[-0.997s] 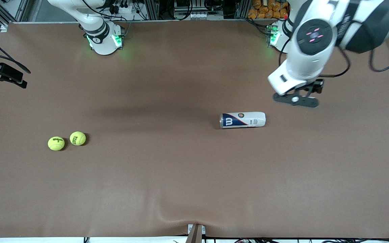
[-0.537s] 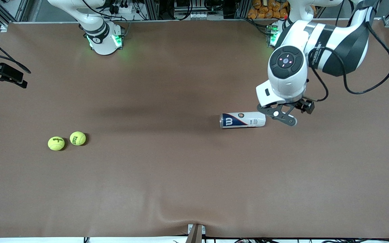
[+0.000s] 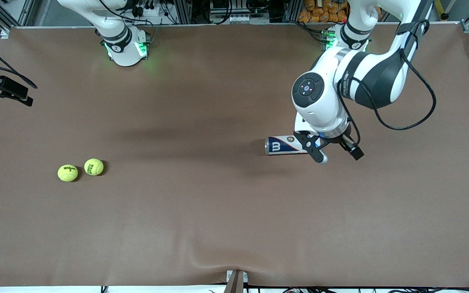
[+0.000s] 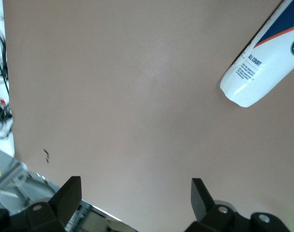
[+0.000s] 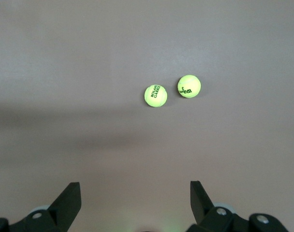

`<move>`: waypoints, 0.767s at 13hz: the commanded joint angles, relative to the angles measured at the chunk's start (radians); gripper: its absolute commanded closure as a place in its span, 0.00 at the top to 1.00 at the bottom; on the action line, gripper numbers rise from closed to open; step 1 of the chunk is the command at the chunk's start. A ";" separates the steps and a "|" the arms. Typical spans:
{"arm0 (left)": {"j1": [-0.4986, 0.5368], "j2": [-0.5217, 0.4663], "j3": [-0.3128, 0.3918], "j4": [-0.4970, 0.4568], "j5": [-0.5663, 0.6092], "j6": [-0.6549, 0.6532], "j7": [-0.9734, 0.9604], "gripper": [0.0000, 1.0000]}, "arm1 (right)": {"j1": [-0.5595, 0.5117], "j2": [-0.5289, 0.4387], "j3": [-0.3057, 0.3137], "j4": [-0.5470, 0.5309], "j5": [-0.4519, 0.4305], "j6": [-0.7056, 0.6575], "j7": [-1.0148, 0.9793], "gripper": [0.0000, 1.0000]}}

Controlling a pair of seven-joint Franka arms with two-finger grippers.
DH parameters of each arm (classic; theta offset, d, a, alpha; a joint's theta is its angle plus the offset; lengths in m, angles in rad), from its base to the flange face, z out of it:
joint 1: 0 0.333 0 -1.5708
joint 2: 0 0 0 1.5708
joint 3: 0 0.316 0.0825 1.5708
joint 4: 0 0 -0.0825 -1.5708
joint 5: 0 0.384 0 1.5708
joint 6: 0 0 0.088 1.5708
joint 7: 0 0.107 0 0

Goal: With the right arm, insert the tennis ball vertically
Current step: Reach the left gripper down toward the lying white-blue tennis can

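Front view: brown table [image 3: 202,211]; ball can [image 3: 285,145] lying on its side, contents not visible; left gripper [image 3: 319,151] high over the table, near the can's white end; two tennis balls [image 3: 68,172] [image 3: 93,167] side by side toward the right arm's end, outside the can. Left wrist view: left gripper [image 4: 134,200] spread wide, grasping nothing, white end of the can [image 4: 262,67] ahead. Right wrist view: right gripper [image 5: 134,200] spread wide, empty, high over the table, waiting; both balls [image 5: 156,95] [image 5: 189,86] on the table, close together.
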 commanded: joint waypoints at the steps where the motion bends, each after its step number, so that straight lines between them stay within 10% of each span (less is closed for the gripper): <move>1: 0.011 0.031 0.006 0.032 0.021 0.038 0.130 1.00 | -0.019 -0.022 0.012 -0.018 0.000 -0.007 0.007 1.00; 10: 0.026 0.098 0.009 0.035 -0.100 0.034 0.254 1.00 | -0.022 -0.022 0.011 -0.017 0.002 -0.008 0.007 1.00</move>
